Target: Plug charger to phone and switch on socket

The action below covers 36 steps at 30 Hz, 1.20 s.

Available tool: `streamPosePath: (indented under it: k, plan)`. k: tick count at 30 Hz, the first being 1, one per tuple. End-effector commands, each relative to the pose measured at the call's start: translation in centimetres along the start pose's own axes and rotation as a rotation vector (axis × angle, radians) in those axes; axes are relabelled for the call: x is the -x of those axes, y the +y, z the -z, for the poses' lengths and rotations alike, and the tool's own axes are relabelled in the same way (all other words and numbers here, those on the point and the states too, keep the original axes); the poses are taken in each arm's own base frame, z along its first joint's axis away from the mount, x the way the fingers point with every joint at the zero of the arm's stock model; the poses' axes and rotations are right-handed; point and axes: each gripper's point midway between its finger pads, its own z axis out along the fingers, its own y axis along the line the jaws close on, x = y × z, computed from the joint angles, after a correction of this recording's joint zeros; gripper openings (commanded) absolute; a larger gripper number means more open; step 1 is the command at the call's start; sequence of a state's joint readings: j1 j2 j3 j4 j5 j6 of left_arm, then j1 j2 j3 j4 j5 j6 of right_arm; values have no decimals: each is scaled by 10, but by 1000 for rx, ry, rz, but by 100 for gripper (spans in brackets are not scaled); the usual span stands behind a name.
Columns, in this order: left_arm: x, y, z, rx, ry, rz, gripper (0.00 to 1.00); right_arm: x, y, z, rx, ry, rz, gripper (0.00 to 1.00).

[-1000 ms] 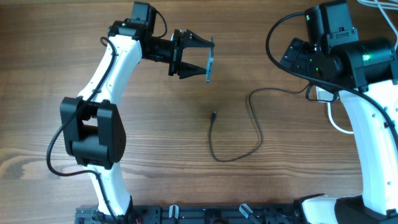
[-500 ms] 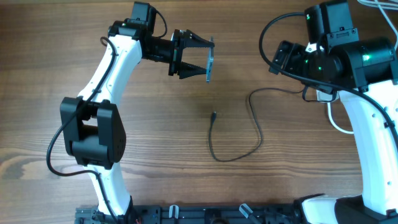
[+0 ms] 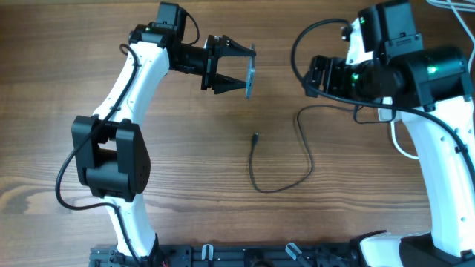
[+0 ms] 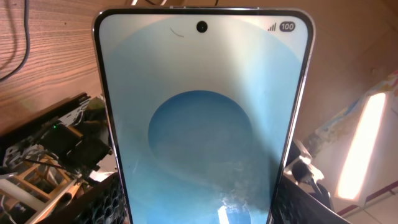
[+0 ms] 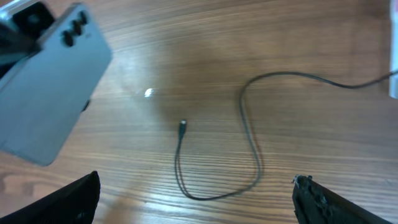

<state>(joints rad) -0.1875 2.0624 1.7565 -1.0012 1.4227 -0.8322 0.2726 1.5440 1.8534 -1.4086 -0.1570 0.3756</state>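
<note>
My left gripper is shut on the phone and holds it on edge above the table at the upper middle. Its lit cyan screen fills the left wrist view; its grey back with camera lenses shows in the right wrist view. The charger, a thin dark cable, lies looped on the wood, its plug tip free below the phone; the right wrist view shows it too. My right gripper is open and empty above the table, right of the phone. The socket is mostly hidden under the right arm.
A thick white cable curves beside the right arm. A white edge shows at the right border of the right wrist view. The charger cable runs up to the right under the right arm.
My right arm has swung left, bringing its gripper closer to the phone. The left arm, the phone and the charger cable have not moved.
</note>
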Motion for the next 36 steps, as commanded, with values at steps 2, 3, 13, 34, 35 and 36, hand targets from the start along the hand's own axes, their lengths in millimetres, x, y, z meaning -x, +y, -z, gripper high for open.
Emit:
streamPosePath:
  k: [2,3,13,34,35,36]
  plan:
    - [-19,-19,6,-38,25,-73,66,-16,57,-10,137,29,184,99]
    - [-18,-19,6,-36,23,-72,66,-16,65,-11,124,10,154,99]
    - [-12,-14,6,-8,-13,-71,66,-29,118,-43,-38,-123,116,99]
    - [-15,-16,6,-18,1,-10,67,8,123,-62,-154,-318,88,54]
    - [-16,-17,6,-25,11,-11,67,8,123,-62,-154,-318,88,54]
    - [-18,-18,6,-34,22,-11,67,8,123,-62,-154,-318,87,54]
